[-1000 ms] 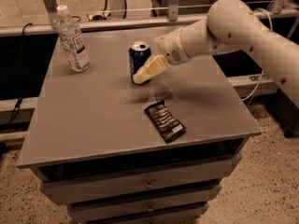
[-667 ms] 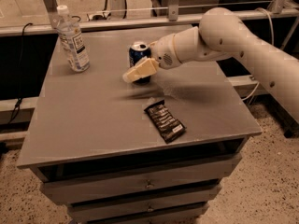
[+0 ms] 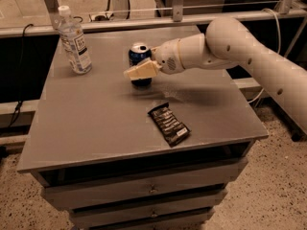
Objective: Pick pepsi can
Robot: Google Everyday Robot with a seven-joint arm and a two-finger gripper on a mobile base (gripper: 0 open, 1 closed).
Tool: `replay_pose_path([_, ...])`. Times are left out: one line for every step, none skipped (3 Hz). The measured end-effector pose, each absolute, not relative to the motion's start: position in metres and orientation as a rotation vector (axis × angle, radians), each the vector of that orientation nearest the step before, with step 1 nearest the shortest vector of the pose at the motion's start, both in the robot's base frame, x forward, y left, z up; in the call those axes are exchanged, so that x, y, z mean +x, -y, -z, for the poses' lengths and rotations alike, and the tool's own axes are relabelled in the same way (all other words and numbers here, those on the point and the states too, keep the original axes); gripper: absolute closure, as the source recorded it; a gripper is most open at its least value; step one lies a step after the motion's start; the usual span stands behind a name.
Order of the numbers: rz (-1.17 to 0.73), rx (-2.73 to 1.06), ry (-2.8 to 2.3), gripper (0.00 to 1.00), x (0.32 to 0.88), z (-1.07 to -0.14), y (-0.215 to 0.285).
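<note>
The arm (image 3: 240,47) is big, round and white, with little dark dots on it. Its gripper (image 3: 142,71) is pale yellow and sits just in front of the pepsi can (image 3: 139,54).

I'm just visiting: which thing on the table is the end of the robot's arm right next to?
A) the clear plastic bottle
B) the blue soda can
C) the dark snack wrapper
B: the gripper is right in front of the pepsi can, partly covering it. The plastic bottle stands apart at the far left, and the snack wrapper lies nearer the table's front edge.
</note>
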State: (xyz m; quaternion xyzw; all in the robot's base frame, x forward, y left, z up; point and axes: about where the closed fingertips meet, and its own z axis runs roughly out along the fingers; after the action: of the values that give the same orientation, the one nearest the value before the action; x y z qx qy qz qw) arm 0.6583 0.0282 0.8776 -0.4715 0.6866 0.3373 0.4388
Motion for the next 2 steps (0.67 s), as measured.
replay_pose_path([-0.890, -1.132, -1.674, 0.87, 0.647, -0.899, -0.009])
replay_pose_path([-0.955, -1.124, -1.629, 1.00, 0.628, -0.934, 0.007])
